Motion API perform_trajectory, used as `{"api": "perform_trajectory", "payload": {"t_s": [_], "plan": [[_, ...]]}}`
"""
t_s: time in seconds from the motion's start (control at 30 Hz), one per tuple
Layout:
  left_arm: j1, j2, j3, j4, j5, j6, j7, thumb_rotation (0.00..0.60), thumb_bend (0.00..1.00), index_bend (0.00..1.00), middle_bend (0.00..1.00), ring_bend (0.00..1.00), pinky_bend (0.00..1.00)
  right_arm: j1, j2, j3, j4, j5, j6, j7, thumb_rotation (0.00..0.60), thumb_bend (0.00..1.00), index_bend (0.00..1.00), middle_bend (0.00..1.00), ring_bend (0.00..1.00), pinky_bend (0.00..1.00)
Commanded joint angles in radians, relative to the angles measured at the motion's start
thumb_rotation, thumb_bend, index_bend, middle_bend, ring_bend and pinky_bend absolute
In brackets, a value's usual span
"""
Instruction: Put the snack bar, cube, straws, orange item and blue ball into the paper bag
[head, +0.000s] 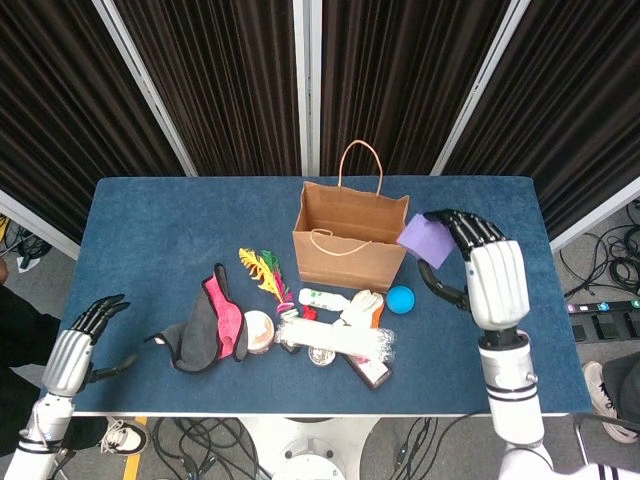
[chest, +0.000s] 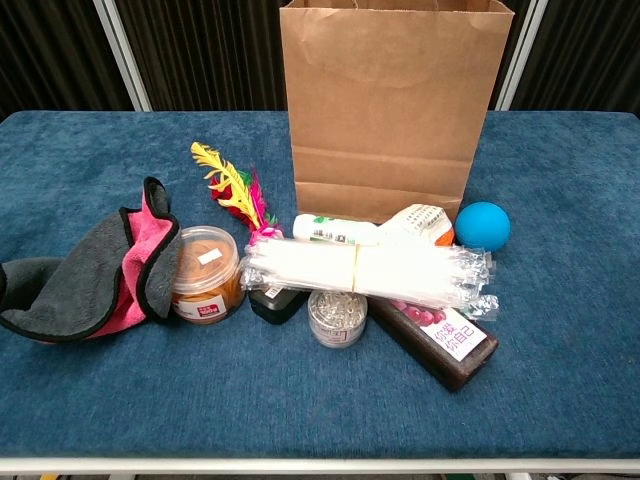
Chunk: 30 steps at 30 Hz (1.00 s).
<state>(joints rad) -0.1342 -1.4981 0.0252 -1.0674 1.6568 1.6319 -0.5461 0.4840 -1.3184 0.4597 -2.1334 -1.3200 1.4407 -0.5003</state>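
Note:
My right hand (head: 487, 268) is raised beside the right rim of the open paper bag (head: 349, 238) and holds the purple cube (head: 424, 238) in its fingers. No hand shows in the chest view. The blue ball (head: 400, 299) (chest: 482, 225) lies on the table right of the bag (chest: 385, 110). The packet of straws (head: 340, 340) (chest: 365, 268) lies across the dark snack bar (head: 370, 372) (chest: 440, 340). An orange and white item (head: 366, 307) (chest: 425, 225) sits between straws and bag. My left hand (head: 75, 352) hovers open at the table's front left corner.
A grey and pink cloth (head: 205, 330) (chest: 95, 270) lies at the left. A coloured feather (chest: 232, 188), a jar of orange paste (chest: 205, 275), a round clear jar of small silver items and a white tube (chest: 335, 230) crowd the pile in front of the bag.

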Motion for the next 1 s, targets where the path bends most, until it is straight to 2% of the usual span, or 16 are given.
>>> {"api": "perform_trajectory", "payload": {"t_s": [0.03, 0.17, 0.33, 0.47, 0.57, 0.67, 0.77, 0.9, 1.0], "plan": [[0.000, 0.002, -0.003, 0.000, -0.006, -0.002, -0.001, 0.600, 0.24, 0.24, 0.23, 0.15, 0.24, 0.189, -0.140, 0.115, 0.199, 0.154, -0.086, -0.051, 0.600, 0.26, 0.30, 0.40, 0.34, 0.45], [0.004, 0.002, -0.008, 0.011, -0.021, -0.009, -0.010, 0.600, 0.24, 0.24, 0.23, 0.15, 0.24, 0.328, -0.242, 0.147, 0.391, 0.237, -0.144, -0.087, 0.600, 0.26, 0.31, 0.40, 0.33, 0.45], [0.004, 0.005, -0.014, 0.023, -0.033, -0.019, -0.022, 0.600, 0.24, 0.24, 0.23, 0.15, 0.24, 0.398, -0.316, 0.121, 0.495, 0.331, -0.161, -0.157, 0.600, 0.26, 0.31, 0.40, 0.34, 0.45], [0.000, 0.005, -0.014, 0.026, -0.030, -0.021, -0.025, 0.600, 0.24, 0.24, 0.23, 0.15, 0.24, 0.405, -0.325, 0.086, 0.506, 0.360, -0.164, -0.175, 0.600, 0.24, 0.31, 0.40, 0.33, 0.45], [-0.002, 0.004, -0.015, 0.024, -0.028, -0.019, -0.025, 0.600, 0.24, 0.24, 0.23, 0.15, 0.24, 0.402, -0.313, 0.072, 0.498, 0.379, -0.177, -0.167, 0.600, 0.14, 0.28, 0.37, 0.31, 0.43], [-0.003, 0.003, -0.013, 0.021, -0.025, -0.018, -0.022, 0.600, 0.24, 0.24, 0.23, 0.15, 0.24, 0.397, -0.284, 0.065, 0.473, 0.399, -0.194, -0.162, 0.600, 0.01, 0.17, 0.28, 0.22, 0.33], [-0.002, 0.003, -0.012, 0.019, -0.024, -0.018, -0.020, 0.600, 0.24, 0.24, 0.23, 0.15, 0.24, 0.394, -0.264, 0.062, 0.455, 0.396, -0.188, -0.150, 0.600, 0.00, 0.12, 0.23, 0.15, 0.25], [-0.001, 0.004, -0.011, 0.017, -0.024, -0.015, -0.018, 0.600, 0.24, 0.24, 0.23, 0.15, 0.24, 0.393, -0.245, 0.062, 0.430, 0.389, -0.175, -0.133, 0.600, 0.00, 0.10, 0.21, 0.12, 0.23], [-0.002, 0.006, -0.012, 0.015, -0.024, -0.017, -0.016, 0.600, 0.24, 0.24, 0.23, 0.15, 0.24, 0.391, -0.230, 0.070, 0.391, 0.325, -0.138, -0.097, 0.600, 0.00, 0.10, 0.21, 0.13, 0.23]]}}
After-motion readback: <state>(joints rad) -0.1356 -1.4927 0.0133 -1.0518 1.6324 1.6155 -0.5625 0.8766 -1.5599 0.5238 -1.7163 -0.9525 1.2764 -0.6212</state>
